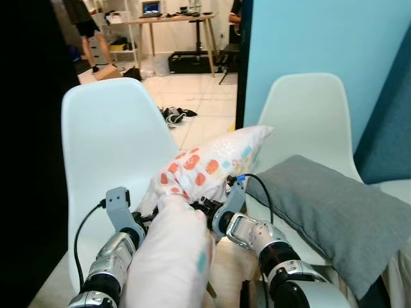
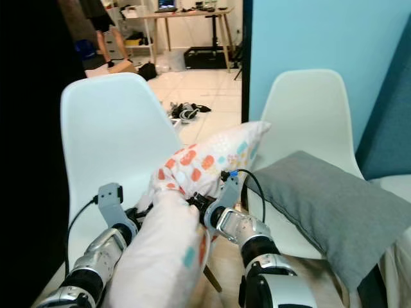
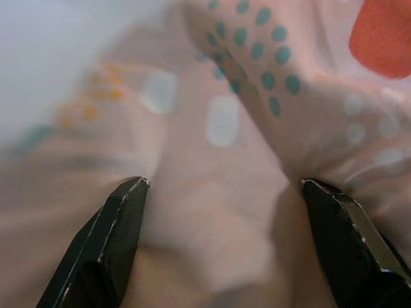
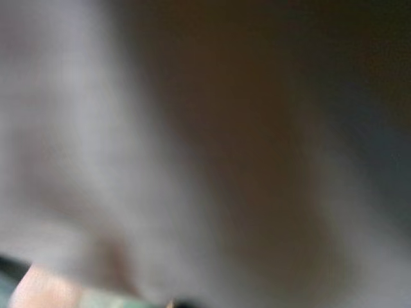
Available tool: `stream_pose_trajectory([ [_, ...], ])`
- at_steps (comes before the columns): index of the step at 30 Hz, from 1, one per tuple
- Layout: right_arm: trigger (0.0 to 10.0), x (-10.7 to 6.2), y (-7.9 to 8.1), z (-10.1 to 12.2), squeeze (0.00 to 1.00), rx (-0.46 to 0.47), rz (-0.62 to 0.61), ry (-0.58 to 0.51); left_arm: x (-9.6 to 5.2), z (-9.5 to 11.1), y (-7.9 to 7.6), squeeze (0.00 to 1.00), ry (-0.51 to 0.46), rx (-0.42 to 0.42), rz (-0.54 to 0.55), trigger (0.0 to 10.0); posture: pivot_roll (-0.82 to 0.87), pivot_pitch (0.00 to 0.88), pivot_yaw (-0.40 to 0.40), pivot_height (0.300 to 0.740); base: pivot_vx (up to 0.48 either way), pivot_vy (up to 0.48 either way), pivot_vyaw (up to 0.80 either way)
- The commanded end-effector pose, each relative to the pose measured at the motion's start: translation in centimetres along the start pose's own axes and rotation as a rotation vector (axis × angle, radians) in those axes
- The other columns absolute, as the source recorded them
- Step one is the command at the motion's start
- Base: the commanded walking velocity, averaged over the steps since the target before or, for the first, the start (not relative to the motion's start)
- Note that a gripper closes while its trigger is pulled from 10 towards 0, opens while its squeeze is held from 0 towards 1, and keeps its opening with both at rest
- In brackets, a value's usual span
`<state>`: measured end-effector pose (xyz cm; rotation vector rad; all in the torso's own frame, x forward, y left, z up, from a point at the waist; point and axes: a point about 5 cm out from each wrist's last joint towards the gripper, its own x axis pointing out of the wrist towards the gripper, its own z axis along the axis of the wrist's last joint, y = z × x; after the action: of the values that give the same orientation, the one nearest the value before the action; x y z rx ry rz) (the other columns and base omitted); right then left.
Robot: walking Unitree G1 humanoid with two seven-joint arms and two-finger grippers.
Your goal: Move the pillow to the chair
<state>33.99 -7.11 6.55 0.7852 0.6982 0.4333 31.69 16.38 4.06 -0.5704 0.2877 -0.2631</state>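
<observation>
The pillow [image 1: 199, 173], pale pink with orange and teal spots, is held up off the seats between both arms, in front of the white chair [image 1: 109, 141] on the left. The left gripper [image 3: 221, 192] has its fingers spread wide with pillow cloth bulging between them. The right gripper [image 1: 207, 206] presses into the pillow's right side; I cannot tell how its fingers stand. Further right, a grey cushion [image 1: 334, 205] lies on a second white chair [image 1: 311, 115]. Far off stands a wooden table [image 1: 170, 19].
</observation>
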Motion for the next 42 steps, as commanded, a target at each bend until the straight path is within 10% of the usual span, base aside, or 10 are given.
stream_pose_trajectory([
  [1, 10.0, 0.5, 0.3, -1.4, 0.00, -0.007, -0.014, 0.068, -0.2, -0.4, -0.3, 0.00, 0.039, -0.029, -0.070, 10.0, -0.08, 0.048, 0.027, 0.524, 0.000, 0.000, 0.00],
  [7, 10.0, 0.5, 0.3, -1.3, 0.00, -0.014, -0.020, 0.066, -0.9, -1.8, -0.4, 0.00, 0.173, 0.121, -0.158, 10.0, -0.08, 0.050, 0.027, 0.504, 0.000, 0.000, 0.00],
  [10, 10.0, 0.6, 0.4, -1.2, 0.00, -0.014, -0.019, 0.060, -1.5, -3.6, 0.7, 0.00, 0.304, 0.371, -0.078, 10.0, -0.08, 0.050, 0.028, 0.491, 0.000, 0.000, 0.00],
  [11, 10.0, 0.6, 0.4, -1.1, 0.00, -0.014, -0.018, 0.059, -1.7, -4.0, 0.9, 0.00, 0.330, 0.426, -0.070, 4.0, -0.08, 0.050, 0.028, 0.487, 0.000, 0.000, 0.00],
  [13, 10.0, 0.6, 0.5, -1.1, 0.00, -0.013, -0.015, 0.057, -1.8, -4.2, 1.1, 0.00, 0.345, 0.434, -0.055, 4.0, -0.08, 0.050, 0.028, 0.482, 0.000, 0.000, 0.00],
  [14, 10.0, 0.6, 0.5, -1.0, 0.00, -0.012, -0.011, 0.053, -2.0, -4.4, 1.3, 0.00, 0.367, 0.452, -0.025, 0.0, -0.08, 0.050, 0.028, 0.482, 0.000, 0.000, 0.00],
  [29, 10.0, 0.6, 1.3, 0.0, 0.00, 0.005, 0.035, 0.004, -2.2, -4.3, 2.7, 0.00, 0.401, 0.483, 0.135, 0.0, -0.09, 0.049, 0.035, 0.482, 0.000, 0.000, 0.00],
  [40, 10.0, 0.9, 2.9, -0.4, 0.00, -0.189, 0.171, 0.037, -0.3, 1.5, 2.0, 0.00, 0.089, 0.409, 0.196, 0.0, -0.09, 0.043, 0.040, 0.482, 0.000, 0.000, 0.00],
  [41, 10.0, 0.9, 3.0, -0.4, 0.75, -0.197, 0.177, 0.036, -0.2, 2.1, 1.9, 0.00, 0.063, 0.407, 0.201, 0.0, -0.09, 0.043, 0.040, 0.482, 0.000, 0.000, 0.00],
  [42, 10.0, 0.9, 3.0, -0.3, 0.75, -0.188, 0.180, 0.028, 0.0, 3.0, 1.8, 0.00, 0.026, 0.413, 0.205, 0.0, -0.09, 0.037, 0.038, 0.482, 0.000, 0.000, 0.00],
])
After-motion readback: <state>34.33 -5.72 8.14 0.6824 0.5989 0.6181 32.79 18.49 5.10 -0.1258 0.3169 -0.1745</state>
